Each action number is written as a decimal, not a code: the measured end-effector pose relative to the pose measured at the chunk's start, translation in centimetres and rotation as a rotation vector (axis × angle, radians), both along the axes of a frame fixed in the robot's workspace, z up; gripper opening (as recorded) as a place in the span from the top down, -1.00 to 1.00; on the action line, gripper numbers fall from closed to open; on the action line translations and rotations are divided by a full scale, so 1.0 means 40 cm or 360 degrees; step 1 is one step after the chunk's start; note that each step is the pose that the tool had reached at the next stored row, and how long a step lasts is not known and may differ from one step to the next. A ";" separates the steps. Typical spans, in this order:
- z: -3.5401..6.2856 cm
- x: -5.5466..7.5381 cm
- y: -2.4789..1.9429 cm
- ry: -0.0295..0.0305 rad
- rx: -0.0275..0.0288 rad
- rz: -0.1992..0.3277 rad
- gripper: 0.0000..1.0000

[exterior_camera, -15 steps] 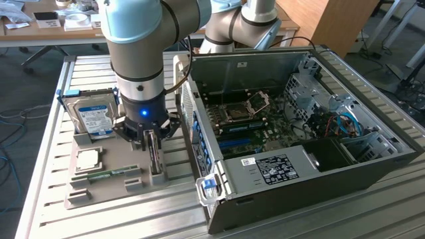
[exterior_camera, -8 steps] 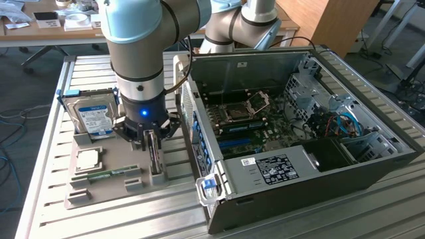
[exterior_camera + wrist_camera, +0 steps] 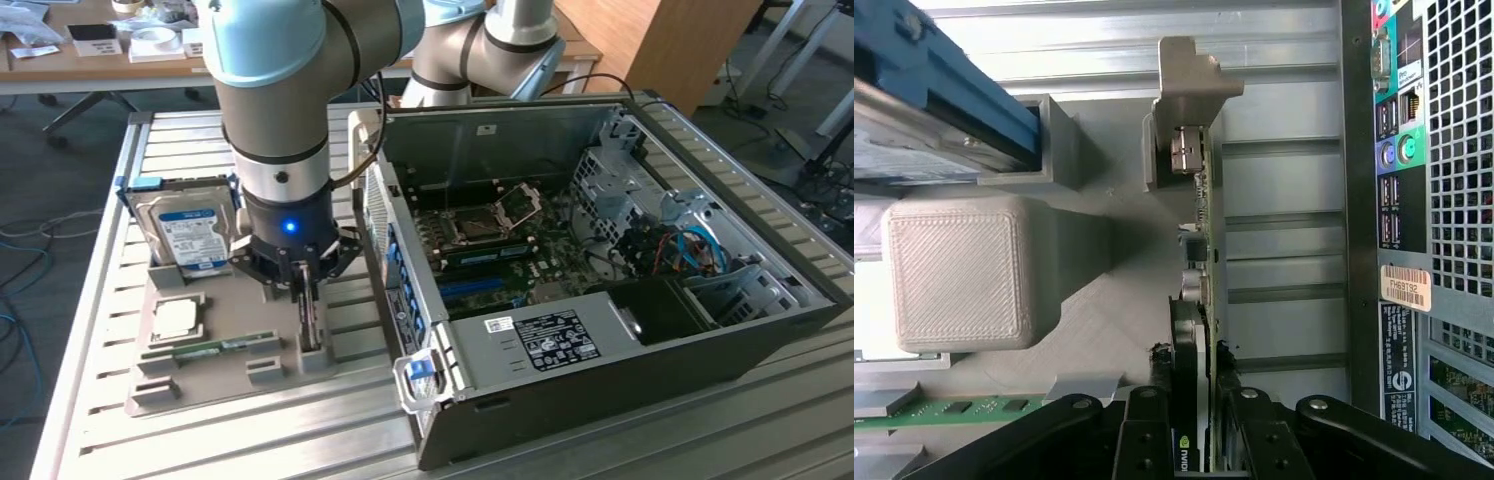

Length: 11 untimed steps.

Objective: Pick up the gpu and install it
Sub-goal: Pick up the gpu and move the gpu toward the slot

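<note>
While the gpu (image 3: 311, 322) stands on edge in a slot of the grey, matte printed tray (image 3: 200, 385), the black gripper (image 3: 304, 280) sits straight over it. In the wrist view the two dark fingers (image 3: 1144, 420) press against the thin card's opposite faces, clamped on the gpu (image 3: 1201, 270). Its pale metal bracket (image 3: 1189, 85) is at the far end, bent over at the tip. On the same tray a boxy, blue-labelled hard drive (image 3: 187, 232) stands upright, a square CPU (image 3: 176, 318) lies flat, and a narrow green RAM stick (image 3: 227, 347) lies beside it. To the exterior view's right, the open dark computer case (image 3: 694, 370) lies on the ribbed aluminium table (image 3: 601, 440), with the green motherboard (image 3: 534, 260) exposed.
</note>
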<state>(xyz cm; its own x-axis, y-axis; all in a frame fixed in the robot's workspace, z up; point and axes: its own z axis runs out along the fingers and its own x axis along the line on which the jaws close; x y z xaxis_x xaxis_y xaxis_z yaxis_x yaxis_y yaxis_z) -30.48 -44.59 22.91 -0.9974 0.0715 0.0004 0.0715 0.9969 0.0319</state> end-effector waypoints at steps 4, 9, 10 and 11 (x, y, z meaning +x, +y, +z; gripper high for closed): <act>0.000 0.000 0.000 -0.00001 0.00000 0.0000 0.46; 0.000 0.000 0.000 -0.00001 0.00000 0.0000 0.46; 0.000 0.000 0.000 0.00000 0.00000 0.0000 0.46; 0.000 0.000 0.000 -0.00001 0.00000 0.0003 0.46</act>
<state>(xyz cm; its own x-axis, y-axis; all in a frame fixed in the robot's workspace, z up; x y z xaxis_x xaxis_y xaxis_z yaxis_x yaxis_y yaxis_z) -30.48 -44.59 22.91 -0.9976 0.0698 0.0003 0.0698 0.9971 0.0319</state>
